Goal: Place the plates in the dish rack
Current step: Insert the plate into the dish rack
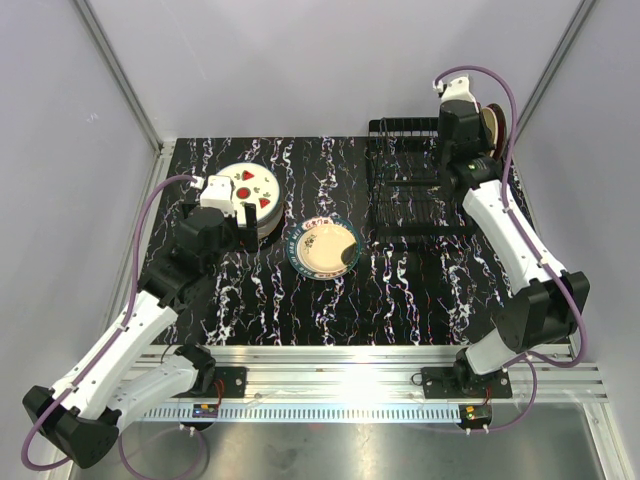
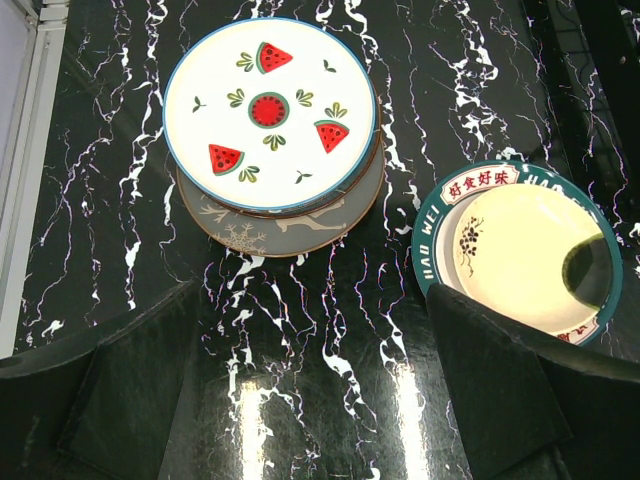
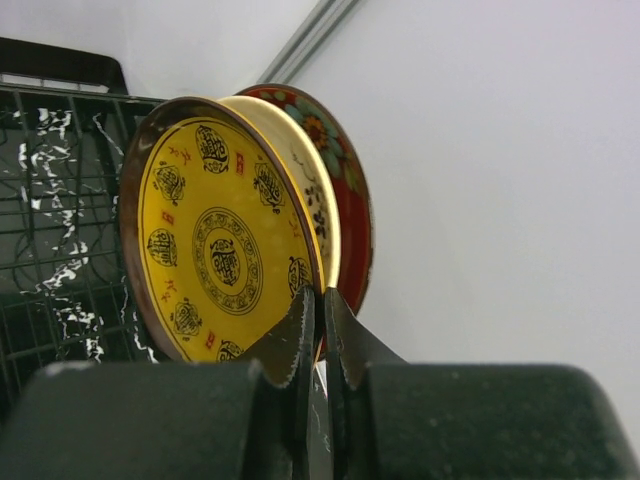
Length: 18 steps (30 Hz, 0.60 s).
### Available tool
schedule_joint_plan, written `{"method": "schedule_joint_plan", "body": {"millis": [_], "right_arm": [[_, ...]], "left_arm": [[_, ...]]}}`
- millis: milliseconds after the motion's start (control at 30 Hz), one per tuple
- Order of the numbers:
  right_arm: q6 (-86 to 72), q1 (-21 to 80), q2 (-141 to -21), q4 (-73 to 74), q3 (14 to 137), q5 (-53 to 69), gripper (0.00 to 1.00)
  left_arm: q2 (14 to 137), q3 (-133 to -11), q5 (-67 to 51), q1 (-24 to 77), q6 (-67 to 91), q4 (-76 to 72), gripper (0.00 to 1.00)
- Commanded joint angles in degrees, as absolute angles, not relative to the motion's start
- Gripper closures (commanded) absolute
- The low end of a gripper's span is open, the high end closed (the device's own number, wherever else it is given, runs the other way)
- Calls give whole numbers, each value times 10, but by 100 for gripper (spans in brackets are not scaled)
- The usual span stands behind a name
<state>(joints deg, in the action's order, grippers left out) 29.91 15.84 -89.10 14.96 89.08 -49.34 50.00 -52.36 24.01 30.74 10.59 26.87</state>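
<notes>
Right pincer (image 3: 317,305) is clamped on the lower rim of a yellow plate (image 3: 215,245), held upright at the far right end of the dish rack (image 1: 410,185). A red floral plate (image 3: 352,190) stands just behind it. Left pincer (image 2: 312,320) is spread wide with nothing in it, above the surface (image 1: 420,290). A watermelon plate (image 2: 270,110) tops a stack there, with a teal-rimmed plate (image 2: 520,250) lying nearby.

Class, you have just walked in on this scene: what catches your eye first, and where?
A bright yellow plate stands on edge at the dish rack's right end, pinched by the right gripper. At left, a watermelon plate tops a small stack, with a teal-rimmed plate flat beside it.
</notes>
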Motion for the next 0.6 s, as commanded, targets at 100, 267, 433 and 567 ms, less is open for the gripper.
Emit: {"method": "schedule_joint_plan", "body": {"millis": [100, 267, 433, 567], "right_arm": [[306, 163, -892, 174, 924, -558, 100], [301, 163, -902, 188, 928, -558, 100], [294, 164, -920, 200, 941, -562, 100], [280, 164, -933, 218, 954, -566, 100]], "left_arm": [[497, -536, 228, 311, 111, 246, 1], [497, -537, 229, 312, 110, 245, 1], [496, -536, 229, 313, 110, 247, 1], [497, -537, 229, 314, 110, 246, 1]]}}
